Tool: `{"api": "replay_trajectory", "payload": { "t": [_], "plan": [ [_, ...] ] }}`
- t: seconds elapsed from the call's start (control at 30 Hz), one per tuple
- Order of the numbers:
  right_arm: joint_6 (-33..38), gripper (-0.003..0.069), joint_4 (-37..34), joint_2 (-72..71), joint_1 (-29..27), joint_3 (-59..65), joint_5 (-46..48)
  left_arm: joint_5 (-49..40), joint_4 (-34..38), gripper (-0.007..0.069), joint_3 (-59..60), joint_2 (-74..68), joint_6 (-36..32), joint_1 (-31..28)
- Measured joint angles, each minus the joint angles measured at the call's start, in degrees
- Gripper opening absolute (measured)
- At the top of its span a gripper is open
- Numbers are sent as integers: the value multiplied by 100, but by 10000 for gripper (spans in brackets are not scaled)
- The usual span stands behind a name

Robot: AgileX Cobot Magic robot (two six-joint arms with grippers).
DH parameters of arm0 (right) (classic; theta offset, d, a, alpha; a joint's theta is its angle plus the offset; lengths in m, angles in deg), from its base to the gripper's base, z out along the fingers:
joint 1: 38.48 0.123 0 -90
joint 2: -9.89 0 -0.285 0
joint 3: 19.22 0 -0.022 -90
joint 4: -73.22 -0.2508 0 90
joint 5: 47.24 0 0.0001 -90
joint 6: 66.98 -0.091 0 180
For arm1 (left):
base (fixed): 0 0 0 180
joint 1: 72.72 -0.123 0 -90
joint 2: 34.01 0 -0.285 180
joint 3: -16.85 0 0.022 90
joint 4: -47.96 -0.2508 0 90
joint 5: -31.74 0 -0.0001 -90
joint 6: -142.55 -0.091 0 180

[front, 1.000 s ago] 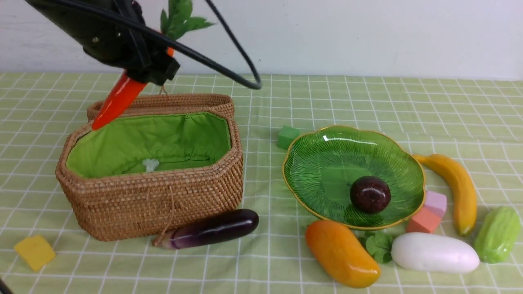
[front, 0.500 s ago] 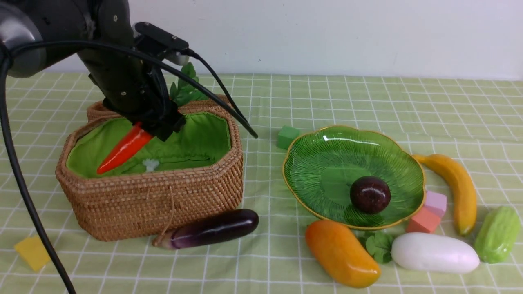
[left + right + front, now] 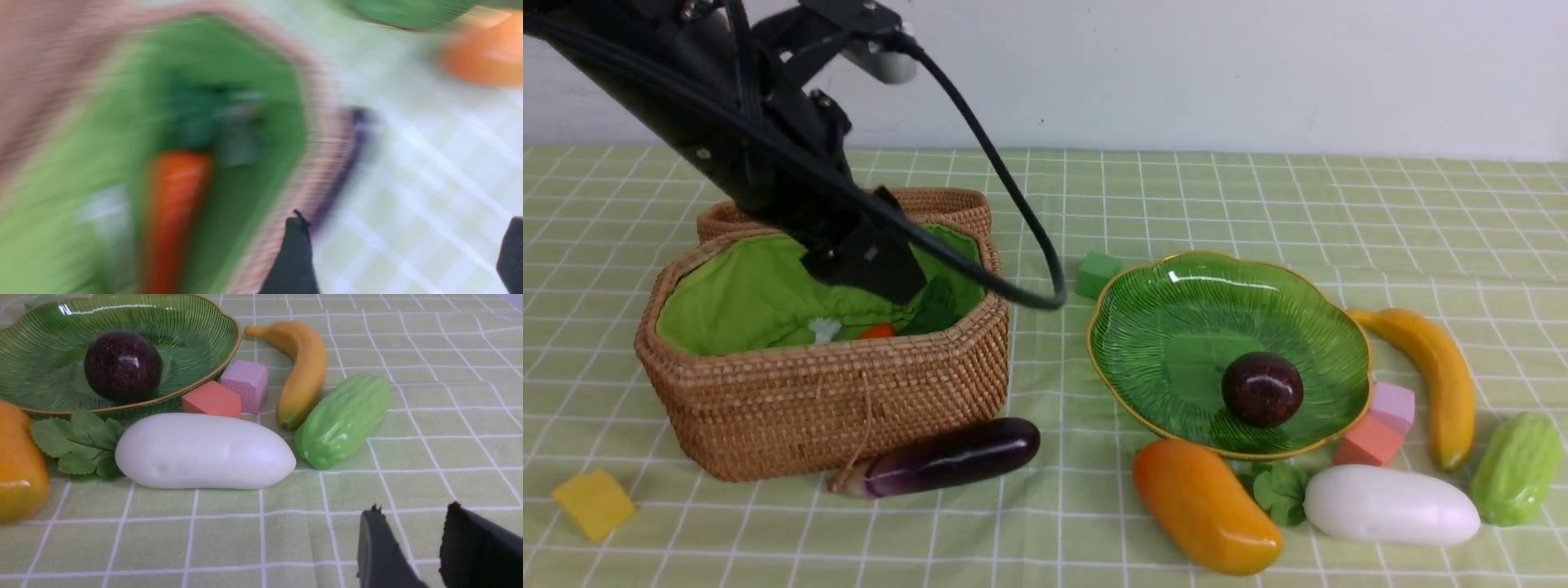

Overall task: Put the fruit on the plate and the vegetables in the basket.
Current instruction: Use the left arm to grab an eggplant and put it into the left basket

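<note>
My left gripper [image 3: 882, 282] is open over the wicker basket [image 3: 825, 408]; its jaws stand wide apart in the blurred left wrist view [image 3: 402, 245]. The red-orange piece with leaves [image 3: 876, 331] lies loose on the green lining [image 3: 175, 212]. The maroon ball [image 3: 1262, 389] sits on the green plate [image 3: 1143, 278]. The banana [image 3: 1437, 376], mango [image 3: 1205, 506], eggplant [image 3: 947, 467], white oval [image 3: 1390, 505], gourd [image 3: 1516, 467] and leaf sprig [image 3: 1278, 490] lie on the cloth. My right gripper [image 3: 412, 510] is open and empty, near the gourd [image 3: 343, 418] and white oval [image 3: 204, 451].
The basket's lid [image 3: 931, 204] leans behind it. Foam cubes lie about: green [image 3: 1097, 273] by the plate, pink [image 3: 1393, 406] and coral [image 3: 1368, 441] between plate and banana, yellow [image 3: 592, 504] at the front left. A white wall runs along the back.
My left gripper came down into the basket with the red-orange piece and let it go. The piece now lies on the lining and the gripper has shifted right.
</note>
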Motion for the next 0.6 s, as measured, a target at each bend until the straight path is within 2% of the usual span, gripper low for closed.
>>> {"api": "replay_trajectory", "payload": {
  "t": [0.1,0.17,0.3,0.47,0.6],
  "plan": [
    [0,241,0,0,0,0,0,154,543,567,475,-20,-533,110],
    [0,241,0,0,0,0,0,469,436,562,732,-100,-505,359],
    [0,241,0,0,0,0,0,954,-507,560,865,-339,115,1184],
    [0,241,0,0,0,0,0,1476,-2163,560,870,-811,1202,2187],
    [0,241,0,0,0,0,0,1658,-2505,560,870,-1156,1460,2451]
  ]
}}
